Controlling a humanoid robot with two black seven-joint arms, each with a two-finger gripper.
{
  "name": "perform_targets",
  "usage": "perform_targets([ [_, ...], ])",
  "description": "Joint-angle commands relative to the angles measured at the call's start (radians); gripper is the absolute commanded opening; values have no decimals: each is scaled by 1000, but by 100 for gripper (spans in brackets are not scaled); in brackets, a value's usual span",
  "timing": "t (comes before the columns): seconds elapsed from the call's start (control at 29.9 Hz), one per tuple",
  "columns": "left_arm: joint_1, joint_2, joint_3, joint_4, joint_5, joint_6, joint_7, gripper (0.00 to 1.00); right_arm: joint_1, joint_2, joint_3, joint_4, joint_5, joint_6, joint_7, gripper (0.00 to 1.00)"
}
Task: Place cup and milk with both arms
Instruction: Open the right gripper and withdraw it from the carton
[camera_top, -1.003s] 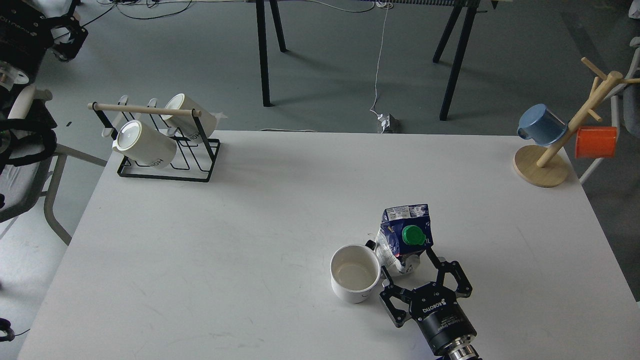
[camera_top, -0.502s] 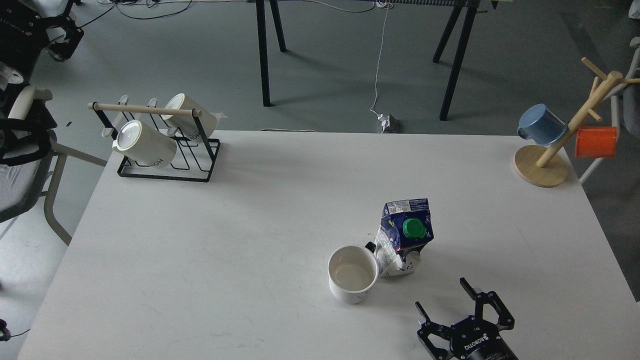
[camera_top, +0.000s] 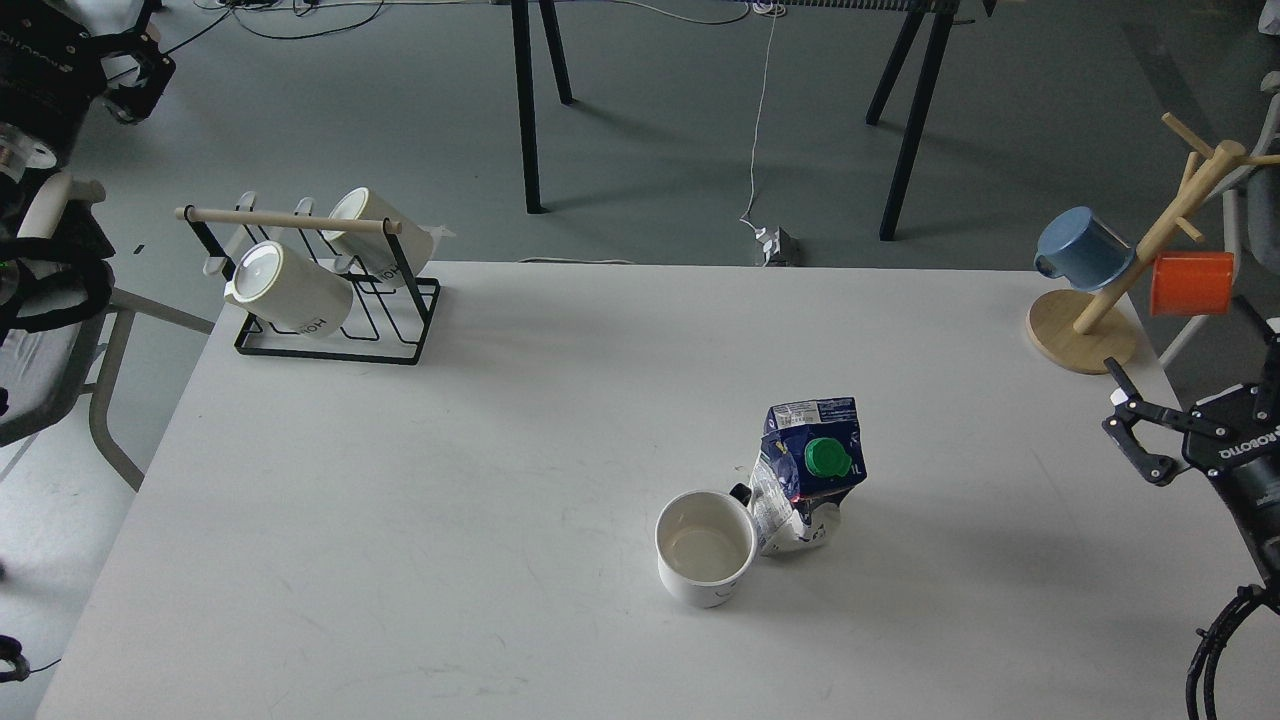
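White cup stands upright, touching the dented blue green-capped milk carton.

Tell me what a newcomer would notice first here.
Probably the blue milk carton with its green cap, standing near the table's middle right against an upright white cup. Next, the orange cup and blue cup on the wooden tree at the far right corner.

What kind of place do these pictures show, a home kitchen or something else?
Probably a robotics lab or test room, not a kitchen. A plain white table stands on a grey floor with loose cables, and the cup, the milk carton and two mug racks are set out like props.
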Motion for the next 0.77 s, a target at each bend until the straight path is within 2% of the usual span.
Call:
perform_targets([
  [0.0,-3,-32,-5,7,-1,4,0,99,285,-9,-38,-180,-4,0,-1,99],
  [0.13,-35,-97,-7,51,-2,10,0,99,560,5,-158,-429,-2,0,-9,99],
  [0.23,-72,-135,-1,111,-2,9,2,99,728,63,-262,-611,-1,0,-9,99],
  [0.43,-137,-189,4,247,-2,-4,6,99,927,199,-298,-915,8,0,-3,99],
  [0.53,-147,-204,4,264,-2,-5,12,99,974,246,-310,-992,5,0,-1,99],
  [0.74,-173,-233,4,264,-4,-2,11,99,1000,263,-321,-992,11,0,-1,99],
])
